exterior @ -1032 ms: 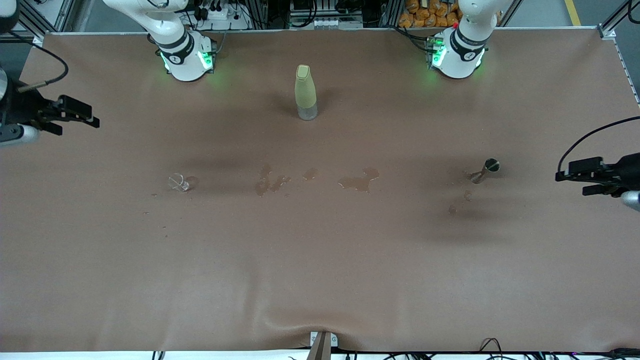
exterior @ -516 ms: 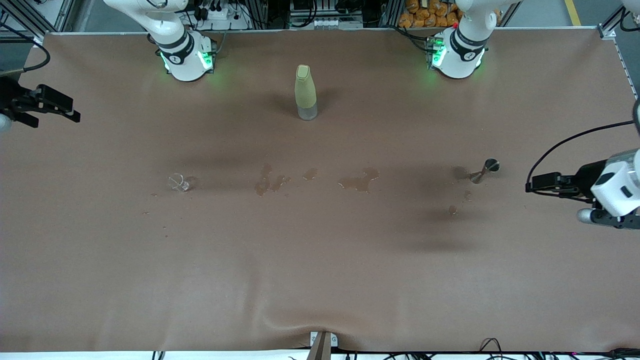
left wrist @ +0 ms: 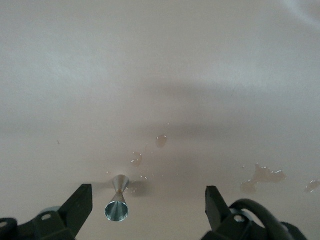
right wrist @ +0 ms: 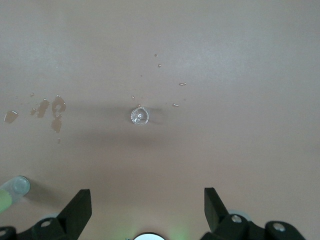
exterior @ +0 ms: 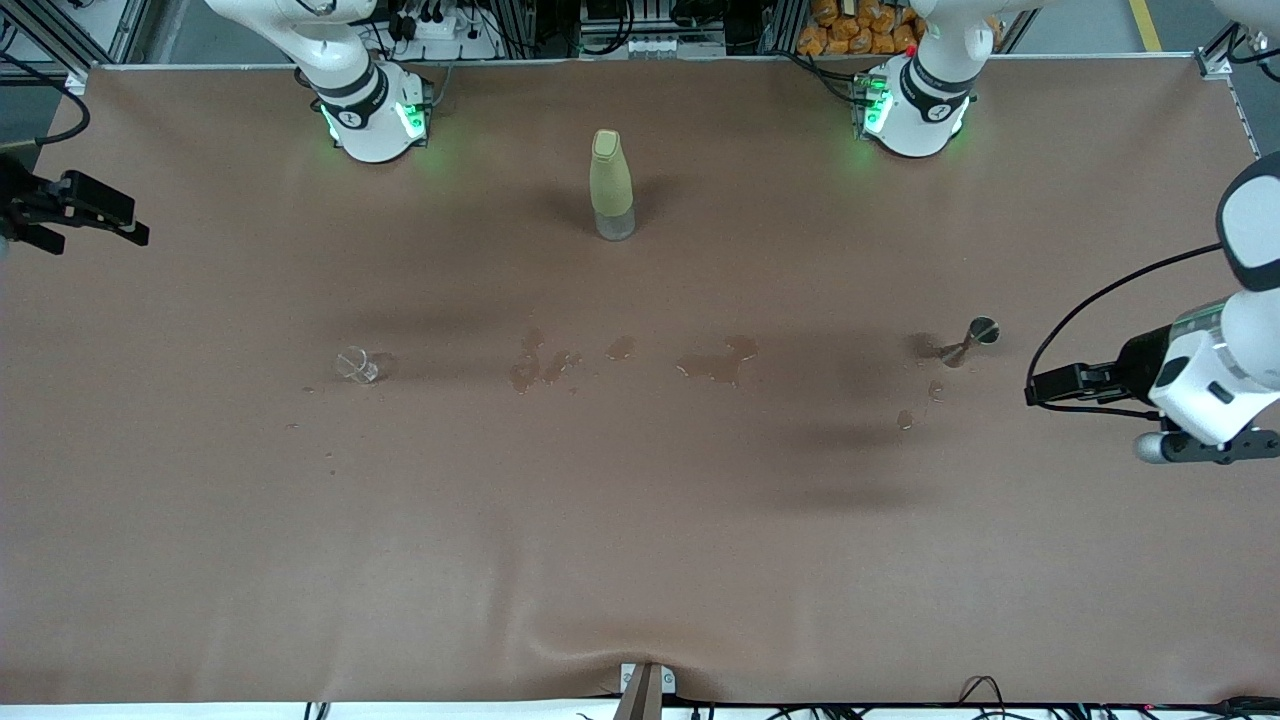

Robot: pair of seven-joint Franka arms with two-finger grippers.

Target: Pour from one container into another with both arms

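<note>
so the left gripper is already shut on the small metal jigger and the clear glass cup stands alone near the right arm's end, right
Not quite: the left gripper is open and holds nothing. The left wrist view shows the small metal jigger standing free on the table between its spread fingers. The clear glass cup does stand alone toward the right arm's end.

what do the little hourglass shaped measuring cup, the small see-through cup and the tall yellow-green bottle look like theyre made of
Small hourglass-shaped measuring cup: polished metal, probably steel; silvery, with bright glints inside its rim.
Small clear cup: glass or clear plastic; the brown table cover shows through it, and which of the two cannot be told.
Tall yellow-green bottle: matte, likely plastic or a soft sleeve; no shine, with a clear base.
</note>
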